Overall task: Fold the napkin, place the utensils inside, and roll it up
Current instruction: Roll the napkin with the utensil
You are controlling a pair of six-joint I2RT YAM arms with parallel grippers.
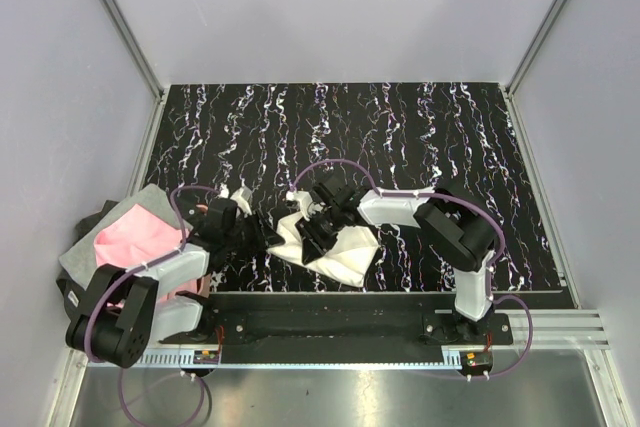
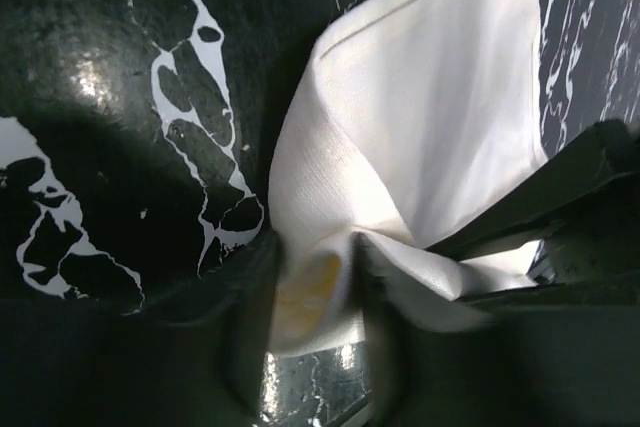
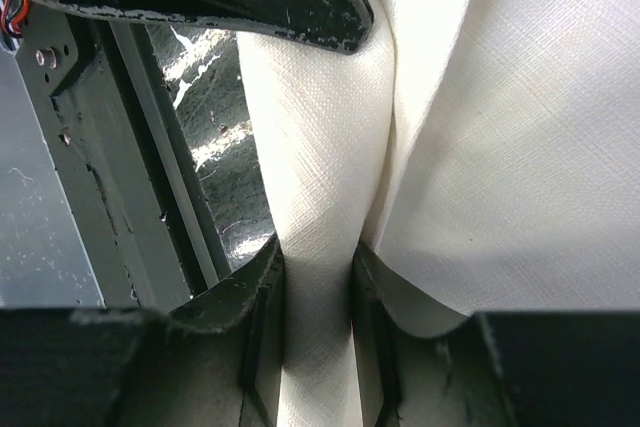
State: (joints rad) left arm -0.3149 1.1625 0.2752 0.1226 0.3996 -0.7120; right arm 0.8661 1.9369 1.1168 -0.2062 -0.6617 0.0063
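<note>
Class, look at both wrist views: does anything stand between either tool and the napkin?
Nothing visible does. The left tool is closed on a fold of the napkin, and the right tool pinches another fold of it. The cloth sits directly in both grips, with no other object in between.

Napkin (image 1: 340, 252) is sitting bunched near the tabletop's (image 1: 420, 147) front edge, about centre. Left claw (image 2: 312, 297) is pinching its left side, right claw (image 3: 318, 287) is pinching it just to the right. Other cloth (image 1: 130, 232) is lying far left, partly under the left arm (image 1: 165, 277).
</note>
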